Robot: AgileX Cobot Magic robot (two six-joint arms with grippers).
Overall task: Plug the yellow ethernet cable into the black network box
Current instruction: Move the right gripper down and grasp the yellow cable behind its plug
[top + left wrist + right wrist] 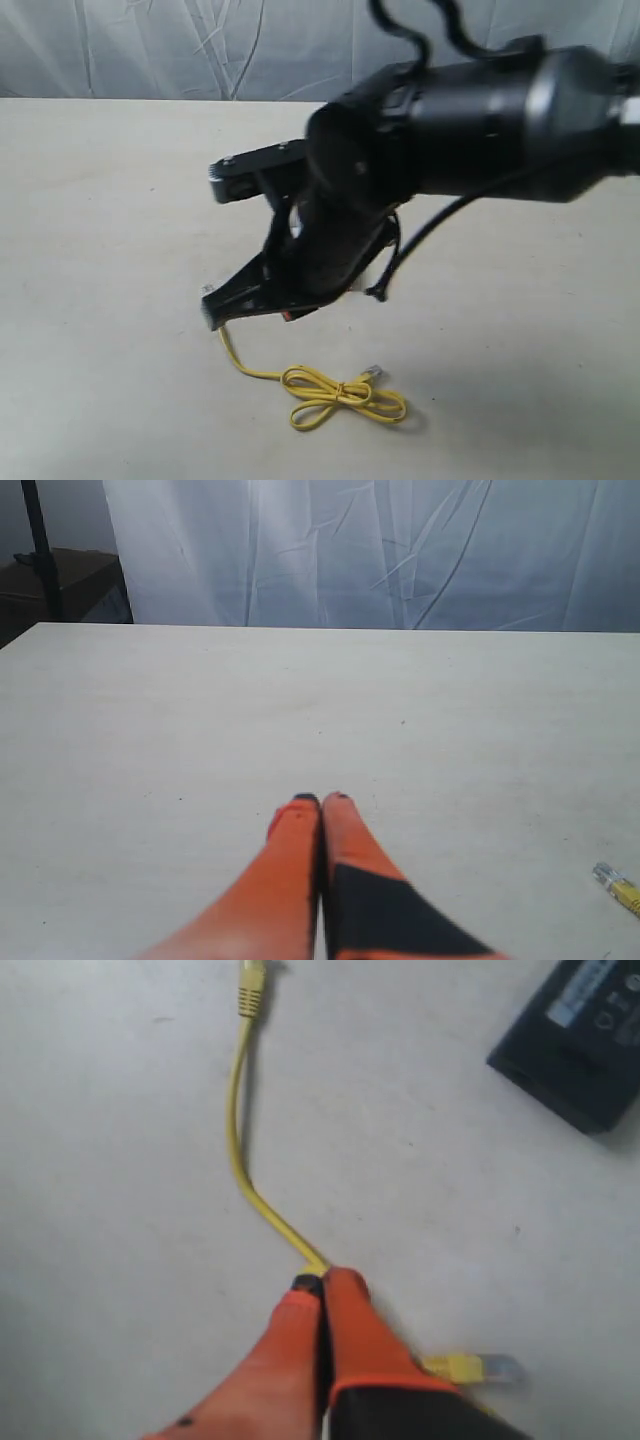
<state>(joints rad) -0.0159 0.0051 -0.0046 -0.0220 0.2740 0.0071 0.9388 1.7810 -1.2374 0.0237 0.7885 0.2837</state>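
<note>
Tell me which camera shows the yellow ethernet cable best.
The exterior view: the yellow ethernet cable lies nearly whole, loop included. The right wrist view shows one run and both plugs, with the loop hidden. The left wrist view catches one plug only.

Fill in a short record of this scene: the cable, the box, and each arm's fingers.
cable: yellow cable lying on the table, partly tied in a loose loop, both plugs free
box: black box flat on the table, apart from the cable, with no plug reaching it
right arm: right fingers shut, above the cable
left arm: left fingers shut, holding nothing
</note>
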